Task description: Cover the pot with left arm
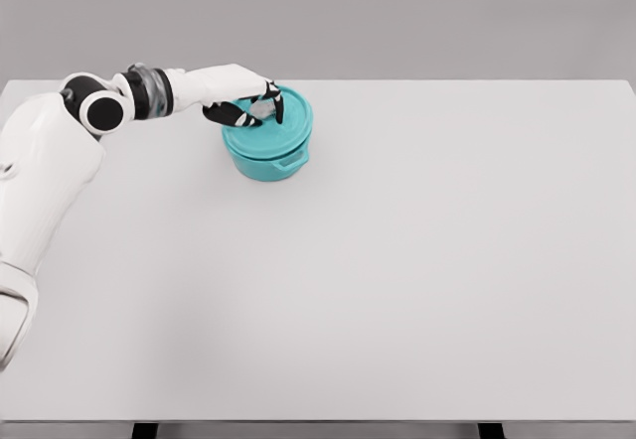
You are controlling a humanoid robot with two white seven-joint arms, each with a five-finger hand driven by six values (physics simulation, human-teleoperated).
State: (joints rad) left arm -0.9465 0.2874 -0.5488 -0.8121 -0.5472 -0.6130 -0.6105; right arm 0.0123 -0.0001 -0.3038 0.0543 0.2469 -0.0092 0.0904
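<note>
A teal pot [270, 162] with side handles stands on the white table [417, 260], left of the middle and toward the far edge. A teal lid [283, 131] lies flat on its rim. My left hand [256, 108] is over the lid's far-left part, its black-tipped fingers curled around the small grey knob on top. The white left arm reaches in from the lower left across the table's left side. The knob is mostly hidden by the fingers. No right arm shows in the head view.
Apart from the pot and lid, the table carries nothing else. Its far edge runs just behind the pot, and a plain grey wall rises beyond it.
</note>
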